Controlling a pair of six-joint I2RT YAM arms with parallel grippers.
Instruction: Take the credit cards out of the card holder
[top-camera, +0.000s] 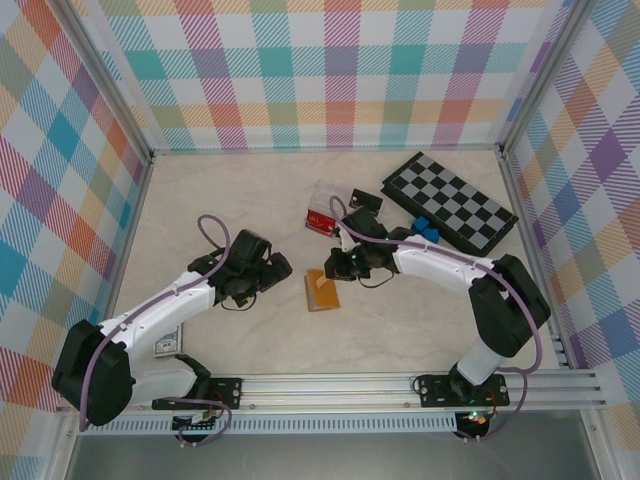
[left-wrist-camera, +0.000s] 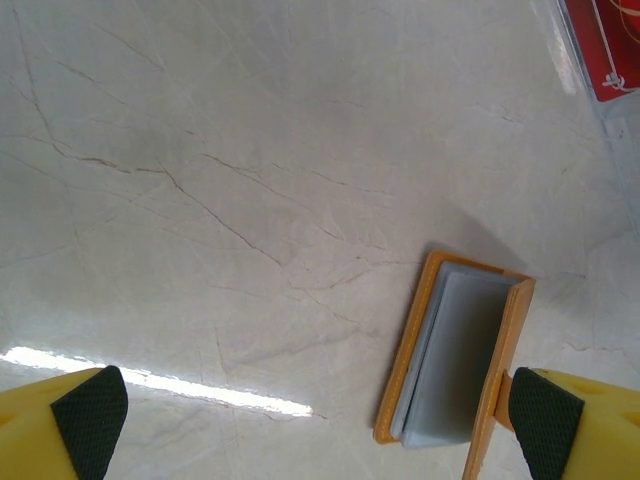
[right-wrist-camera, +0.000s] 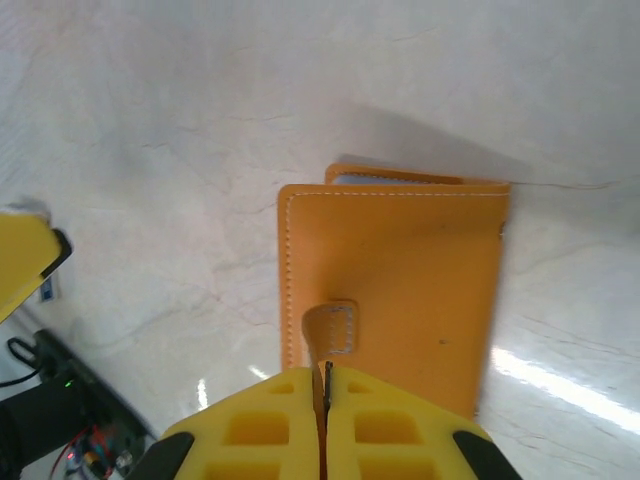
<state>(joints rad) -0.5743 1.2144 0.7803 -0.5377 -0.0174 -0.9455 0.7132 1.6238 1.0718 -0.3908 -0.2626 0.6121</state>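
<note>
We see the right gripper pinched shut on the clasp tab of the card holder, partly open mid-table. Left gripper hovers beside it, fingers spread apart.

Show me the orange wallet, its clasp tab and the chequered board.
orange wallet (right-wrist-camera: 400, 270): right wrist view, middle of its outer cover.
clasp tab (right-wrist-camera: 338, 328): right wrist view, its stitched end.
chequered board (top-camera: 450, 202): top external view, centre of its squares.
</note>
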